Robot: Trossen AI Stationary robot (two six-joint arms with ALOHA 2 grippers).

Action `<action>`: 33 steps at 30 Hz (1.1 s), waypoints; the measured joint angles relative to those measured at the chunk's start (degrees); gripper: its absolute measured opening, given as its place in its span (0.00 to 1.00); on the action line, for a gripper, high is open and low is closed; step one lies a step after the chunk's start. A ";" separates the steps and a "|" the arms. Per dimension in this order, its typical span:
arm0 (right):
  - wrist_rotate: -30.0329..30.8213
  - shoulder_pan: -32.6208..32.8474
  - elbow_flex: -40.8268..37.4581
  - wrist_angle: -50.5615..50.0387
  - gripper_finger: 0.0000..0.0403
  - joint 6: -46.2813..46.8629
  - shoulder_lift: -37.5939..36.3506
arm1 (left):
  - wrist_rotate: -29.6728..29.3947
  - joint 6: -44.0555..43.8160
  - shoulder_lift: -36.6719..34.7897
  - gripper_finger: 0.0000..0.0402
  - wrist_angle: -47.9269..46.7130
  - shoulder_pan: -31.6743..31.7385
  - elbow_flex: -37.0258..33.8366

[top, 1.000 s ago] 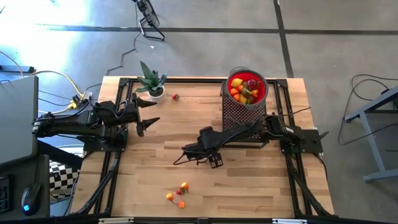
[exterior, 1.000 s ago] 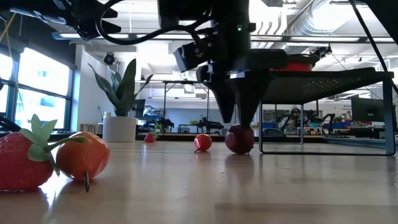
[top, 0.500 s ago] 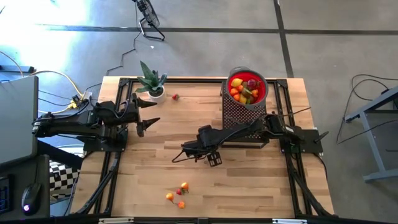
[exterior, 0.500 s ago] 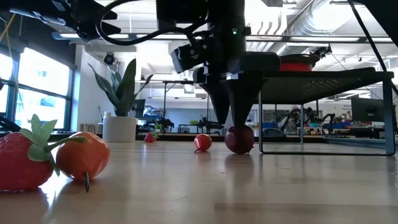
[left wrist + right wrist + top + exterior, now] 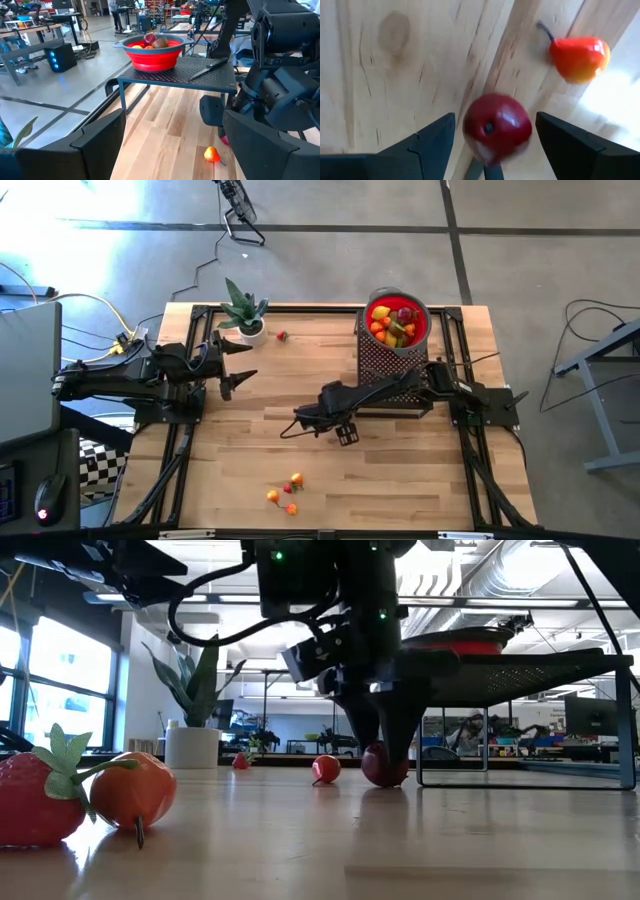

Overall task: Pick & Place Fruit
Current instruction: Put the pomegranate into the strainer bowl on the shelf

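Wooden surface (image 5: 250,450): near its middle, the right end effector (image 5: 492,137) is lowered with fingers spread astride a red toy apple (image 5: 496,127). Closing and lifting to the red bowl (image 5: 398,323) is judged next. Left end effector (image 5: 232,375) waits spread.

End effector (image 5: 385,745) straddles a red fruit (image 5: 383,764) (fingers spread).

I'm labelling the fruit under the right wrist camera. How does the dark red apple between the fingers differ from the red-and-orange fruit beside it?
The dark red round toy apple is one deep red all over; the glossy red-and-orange toy fruit shades from red to orange-yellow. The apple looks round, with a dimple facing the camera; the other narrows to a thin dark stem. The apple lies between the open right gripper's fingers; the other lies outside them. Both rest on the wooden table.
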 joint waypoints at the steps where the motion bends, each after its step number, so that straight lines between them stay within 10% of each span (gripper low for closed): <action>1: 0.05 0.00 -0.37 0.73 0.67 -0.09 0.00 | 0.00 0.00 0.00 0.82 0.00 0.01 0.00; 33: 0.42 -0.42 -2.24 2.62 0.53 0.06 0.00 | 0.00 0.00 -0.01 0.82 0.04 0.01 0.00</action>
